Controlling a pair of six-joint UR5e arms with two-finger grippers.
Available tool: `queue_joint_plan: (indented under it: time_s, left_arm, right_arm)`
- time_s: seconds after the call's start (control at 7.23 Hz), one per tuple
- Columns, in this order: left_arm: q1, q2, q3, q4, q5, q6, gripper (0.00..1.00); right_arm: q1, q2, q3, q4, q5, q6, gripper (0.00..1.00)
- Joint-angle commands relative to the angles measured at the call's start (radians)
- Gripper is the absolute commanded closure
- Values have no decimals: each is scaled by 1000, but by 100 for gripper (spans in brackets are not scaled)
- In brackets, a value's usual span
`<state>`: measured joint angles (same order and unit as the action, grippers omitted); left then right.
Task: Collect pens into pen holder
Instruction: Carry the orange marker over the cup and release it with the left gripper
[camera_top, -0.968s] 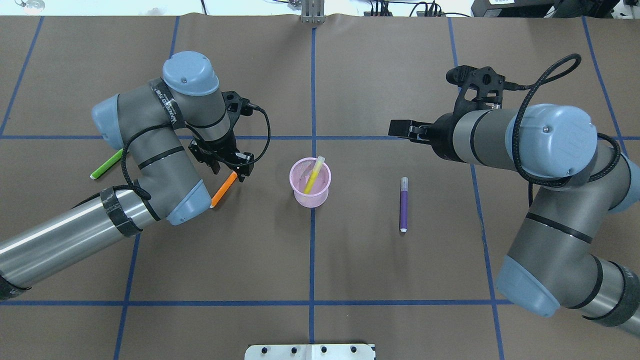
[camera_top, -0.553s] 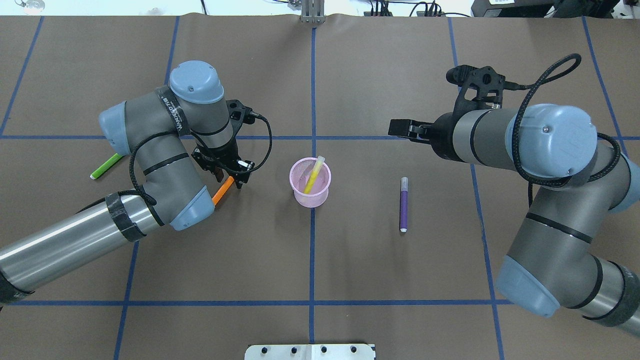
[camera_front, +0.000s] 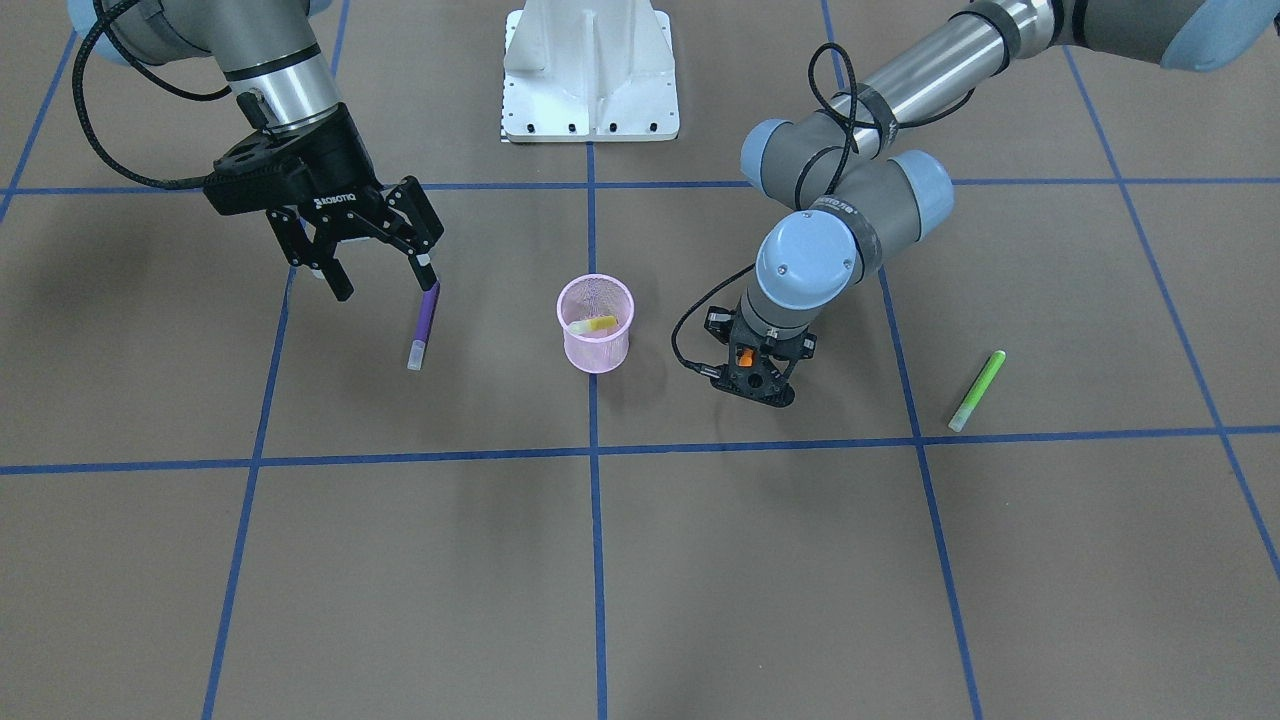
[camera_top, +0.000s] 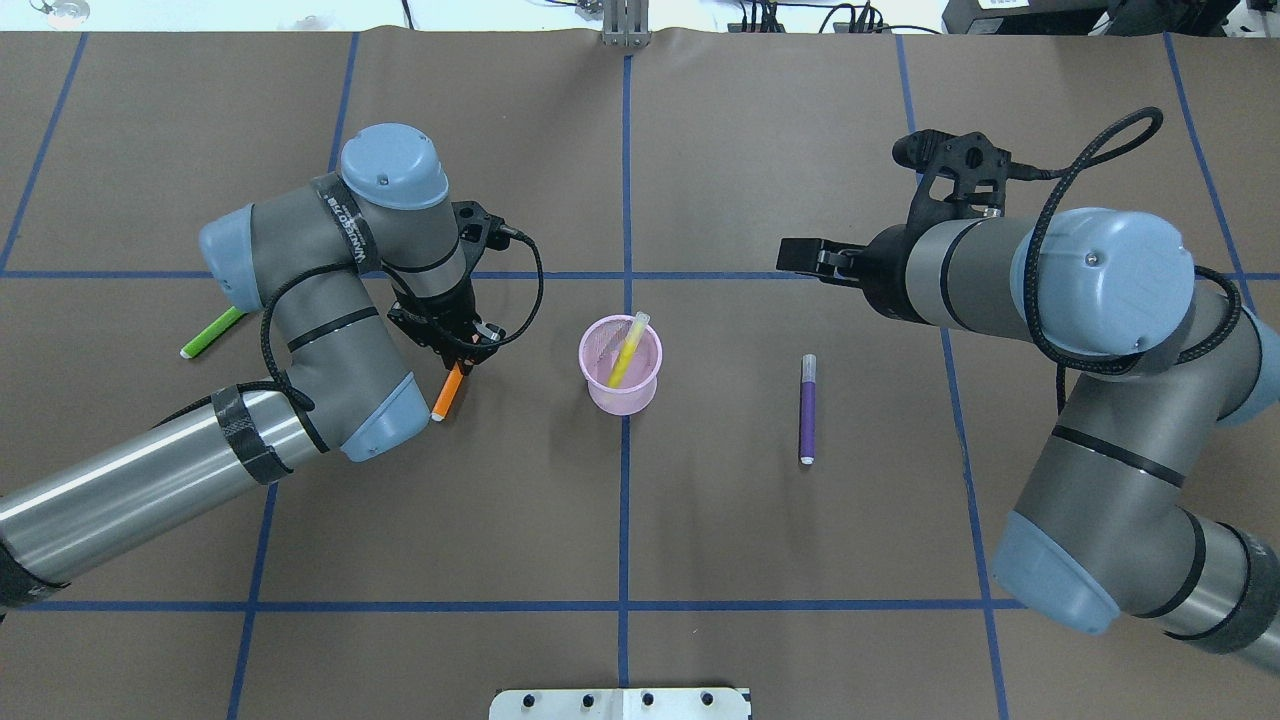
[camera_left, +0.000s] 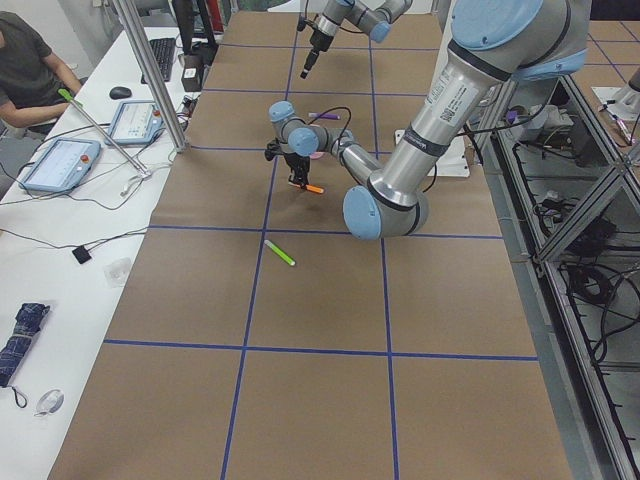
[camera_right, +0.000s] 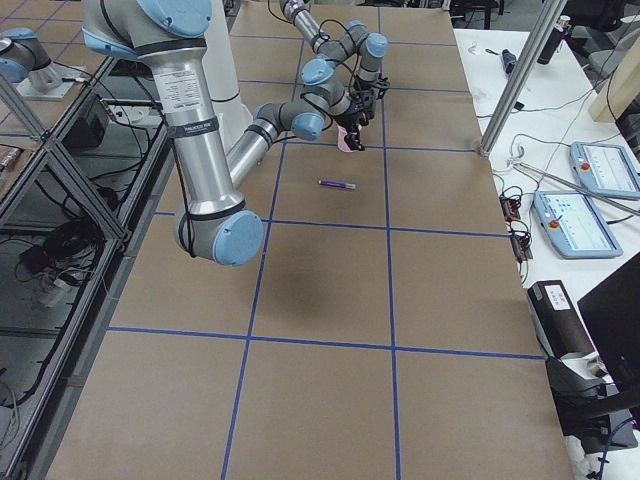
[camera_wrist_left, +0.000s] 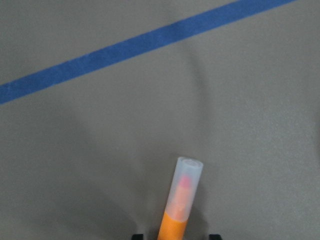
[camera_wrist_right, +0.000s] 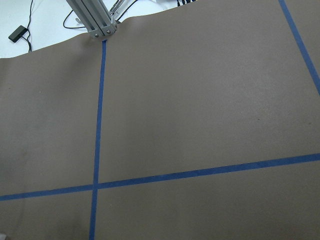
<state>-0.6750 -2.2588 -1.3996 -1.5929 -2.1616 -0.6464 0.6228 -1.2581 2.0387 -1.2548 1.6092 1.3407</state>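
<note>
My left gripper (camera_top: 459, 360) is down at the table and closing on the orange pen (camera_top: 446, 396), left of the pale pink mesh pen holder (camera_top: 620, 400). In the left wrist view the orange pen (camera_wrist_left: 175, 222) points away with its translucent cap forward. In the front view the left gripper (camera_front: 755, 378) sits right of the holder (camera_front: 595, 355). My right gripper (camera_front: 385, 288) is open and empty, raised above the table near the purple pen (camera_front: 423, 320), which lies flat right of the holder in the overhead view (camera_top: 807, 408). The green pen (camera_top: 212, 332) lies flat at far left.
A yellow pen (camera_top: 627, 352) leans inside the holder. The white robot base (camera_front: 590, 70) stands at the table's near edge. Blue tape lines cross the brown table cover. An operator and tablets (camera_left: 60, 165) sit at a side desk.
My left gripper has come down over the orange pen and is closing on it, and the pen has turned slightly. The right arm has not moved.
</note>
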Motion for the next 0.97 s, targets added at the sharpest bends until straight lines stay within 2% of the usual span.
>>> queue_joint_plan:
  time_s: [0.0, 0.14, 0.28, 0.55, 0.83]
  left_arm:
    - [-4, -1, -4, 1, -1, 2, 100]
    - [-6, -2, -22, -2, -6, 1, 100]
    - [-9, -4, -82, -7, 2, 1, 100]
    - [-6, -10, -249, 2, 154, -41, 100]
    - [9, -43, -323, -11, 273, -41, 100]
  right_arm:
    - [0, 0, 1, 0, 0, 0, 1]
    - [5, 0, 3, 0, 1, 0, 1]
    - [14, -13, 9, 0, 9, -3, 1]
    - [34, -40, 11, 2, 27, -14, 1]
    - [55, -76, 11, 29, 43, -31, 1]
